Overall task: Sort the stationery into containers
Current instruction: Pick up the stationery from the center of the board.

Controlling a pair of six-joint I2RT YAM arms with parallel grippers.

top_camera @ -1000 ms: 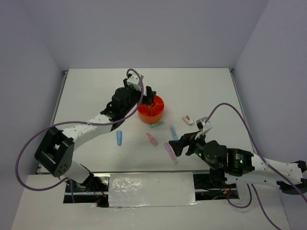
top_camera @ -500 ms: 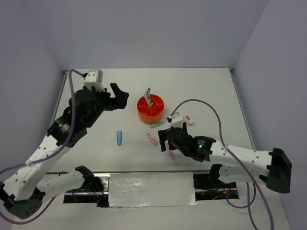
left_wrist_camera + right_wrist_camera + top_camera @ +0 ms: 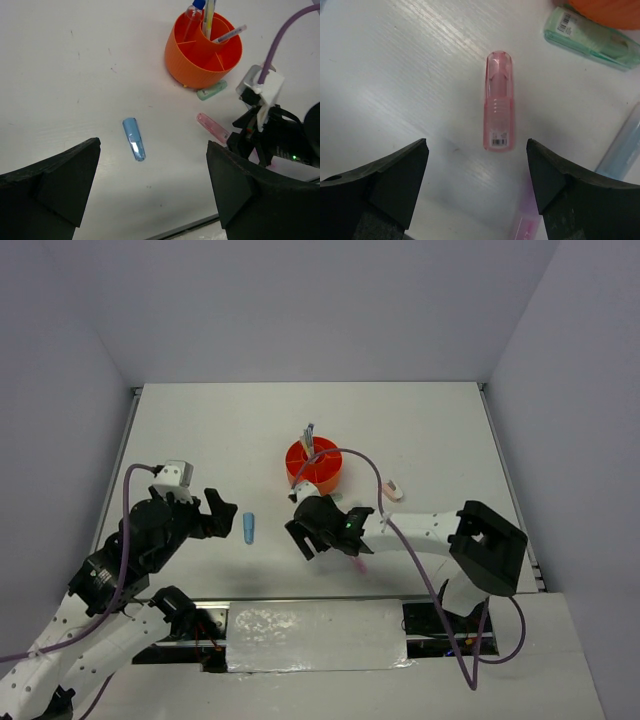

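Observation:
The orange organiser (image 3: 314, 468) (image 3: 203, 52) stands mid-table with pens (image 3: 208, 17) upright in it. On the table in the right wrist view lie a pink marker (image 3: 499, 107), a green marker (image 3: 590, 37), a pale blue marker (image 3: 621, 148) and a second pink item (image 3: 525, 226). My right gripper (image 3: 476, 150) (image 3: 305, 535) hangs open just short of the pink marker's near end, nothing between its fingers. Another blue marker (image 3: 248, 527) (image 3: 134, 145) lies a little ahead of my left gripper (image 3: 152, 165) (image 3: 221, 513), which is open and empty. A pink-white eraser (image 3: 392, 489) lies right of the organiser.
The right arm's wrist and purple cable (image 3: 275, 135) cross the table beside the pink marker (image 3: 213, 128) and the green marker (image 3: 212, 91). The table's near edge (image 3: 190, 227) runs just below the left gripper's fingers. White walls close in the table on three sides.
My left arm has drawn back from the organiser to the near left, short of the blue marker. My right arm has swung left over the pink marker, its jaws narrowing slightly.

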